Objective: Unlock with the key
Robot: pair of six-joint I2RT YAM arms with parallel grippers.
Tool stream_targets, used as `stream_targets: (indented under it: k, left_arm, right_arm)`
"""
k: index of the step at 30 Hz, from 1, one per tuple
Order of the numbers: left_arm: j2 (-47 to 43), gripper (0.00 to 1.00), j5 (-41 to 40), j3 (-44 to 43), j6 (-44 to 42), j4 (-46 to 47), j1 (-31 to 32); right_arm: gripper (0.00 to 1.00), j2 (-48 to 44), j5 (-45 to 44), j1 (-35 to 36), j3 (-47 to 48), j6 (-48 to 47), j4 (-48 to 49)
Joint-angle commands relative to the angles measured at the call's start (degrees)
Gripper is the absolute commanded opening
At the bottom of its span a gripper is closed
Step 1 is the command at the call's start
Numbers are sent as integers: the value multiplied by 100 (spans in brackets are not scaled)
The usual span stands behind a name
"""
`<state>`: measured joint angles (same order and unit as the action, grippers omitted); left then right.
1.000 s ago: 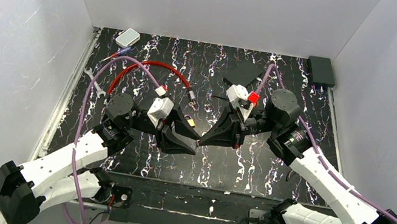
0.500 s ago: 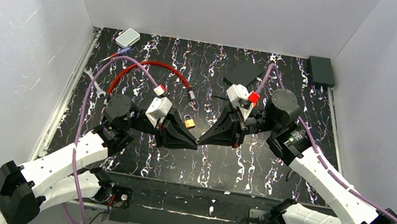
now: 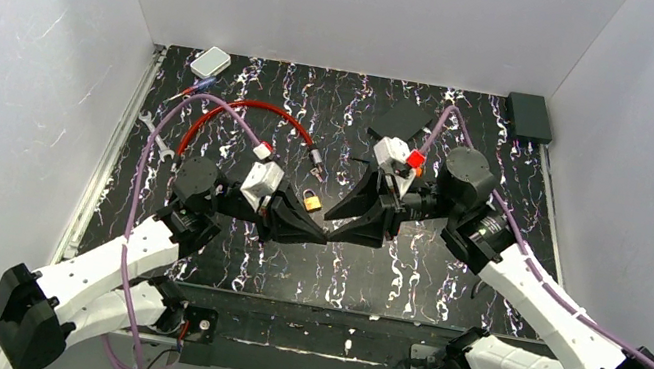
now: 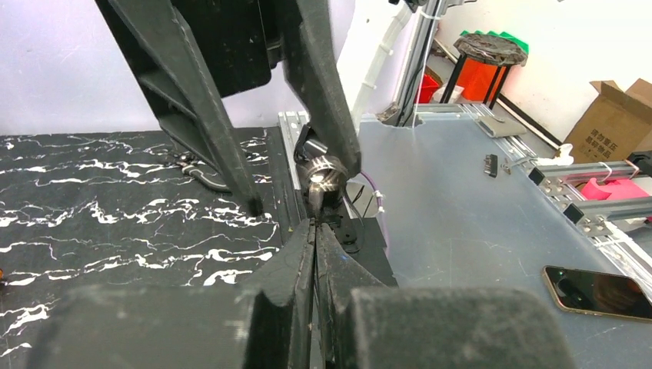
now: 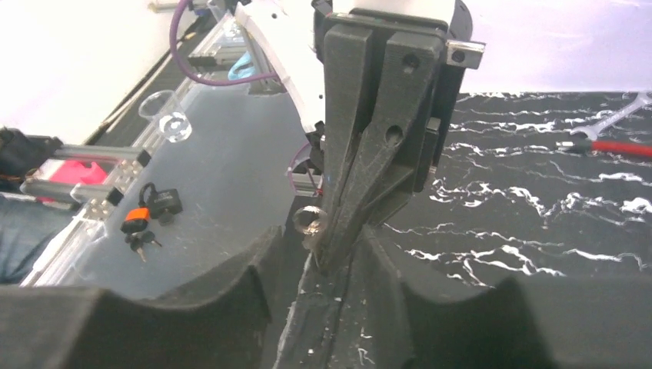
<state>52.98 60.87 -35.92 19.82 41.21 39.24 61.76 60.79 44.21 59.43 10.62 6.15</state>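
Observation:
The two grippers meet tip to tip over the middle of the mat. My left gripper (image 3: 325, 235) is shut, its jaws pressed together (image 4: 315, 224), and it pinches the key. The key's silvery ring (image 5: 311, 221) sticks out beside the left gripper's tips (image 5: 332, 250) and glints in the left wrist view (image 4: 324, 173). My right gripper (image 3: 332, 225) stands open, its two fingers (image 4: 246, 181) spread on either side of the key and the left tips. The small brass padlock (image 3: 311, 202) lies on the mat just behind the left gripper.
A red cable lock (image 3: 244, 111) arcs over the back left of the mat, its metal end (image 3: 316, 164) near the padlock. A white box (image 3: 211, 61), a wrench (image 3: 154, 136), a black plate (image 3: 402, 119) and a black box (image 3: 529, 116) lie along the edges.
The left gripper stayed at the right gripper's tips and shut on the key. The right gripper, shut before, has opened.

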Motion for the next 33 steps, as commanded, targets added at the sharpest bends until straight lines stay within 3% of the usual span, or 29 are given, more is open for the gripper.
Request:
stream_targets:
  k: [1, 13, 20, 27, 33]
  left_arm:
    - [114, 0, -207, -85, -455, -533, 13]
    - [144, 0, -1464, -563, -2225, -2998, 14]
    - [229, 0, -2214, -805, -3036, -3947, 61]
    - [196, 0, -2227, -776, -3102, -3999, 100]
    - [218, 0, -2113, -782, -3081, -4001, 118]
  right_arm:
    - [64, -363, -551, -20, 305, -533, -683]
    - [79, -641, -1713, -18, 816, -1190, -2289]
    - [66, 249, -2343, -4, 1621, -1600, -3890]
    - [66, 421, -2718, 141, 1509, -1738, -3809]
    - [57, 612, -2872, 375, 1271, -1850, -3631]
